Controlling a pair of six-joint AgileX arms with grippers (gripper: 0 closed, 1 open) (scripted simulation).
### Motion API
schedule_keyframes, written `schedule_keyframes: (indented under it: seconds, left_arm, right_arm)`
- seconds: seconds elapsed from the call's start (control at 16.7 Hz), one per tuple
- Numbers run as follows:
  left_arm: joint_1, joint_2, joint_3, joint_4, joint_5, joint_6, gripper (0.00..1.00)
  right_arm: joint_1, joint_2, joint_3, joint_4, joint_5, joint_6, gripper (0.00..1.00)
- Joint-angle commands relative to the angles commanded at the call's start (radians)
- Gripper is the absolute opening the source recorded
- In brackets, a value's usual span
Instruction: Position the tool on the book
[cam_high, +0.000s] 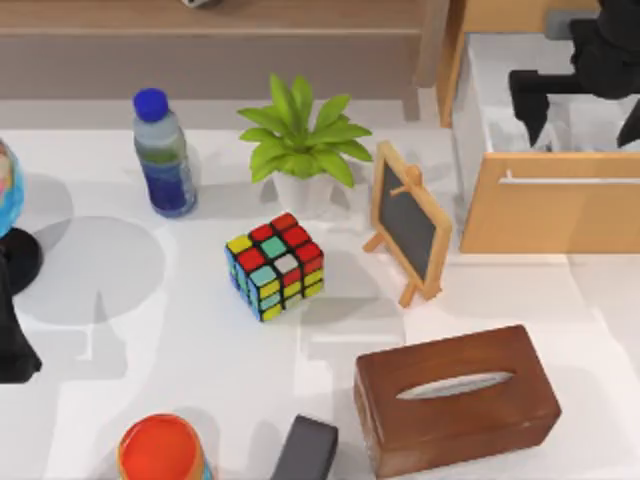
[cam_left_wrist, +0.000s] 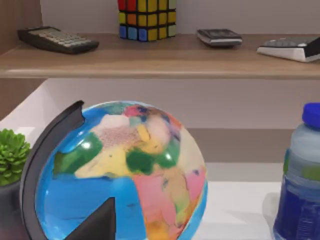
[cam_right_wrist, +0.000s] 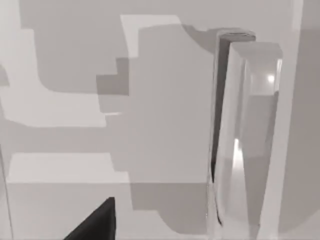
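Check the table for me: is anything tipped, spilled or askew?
Nothing stands out. The bottle, plant and small chalkboard stand upright; the Rubik's cube and wooden tissue box sit flat. No spills.

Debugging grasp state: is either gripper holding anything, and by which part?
Nothing seen held: right gripper hangs over the wooden drawer; left arm sits at the table's left edge.

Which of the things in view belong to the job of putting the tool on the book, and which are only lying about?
Job: right gripper over the open drawer; pale upright object inside it, perhaps the tool; dark slab at the top view's lower edge, perhaps the book.
Lying about: globe, bottle, plant, puzzle cube, chalkboard, tissue box, orange cup; left gripper parked by the globe.
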Motion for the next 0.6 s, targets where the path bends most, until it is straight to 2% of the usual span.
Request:
schedule_keyframes:
  seconds: [0.6]
  left_arm:
    - [0.0, 0.0, 0.0, 0.0, 0.0, 0.0, 1.0]
  right_arm:
    - [-0.003, -0.018, -0.042, 0.025, 0.0, -0.003, 1.0]
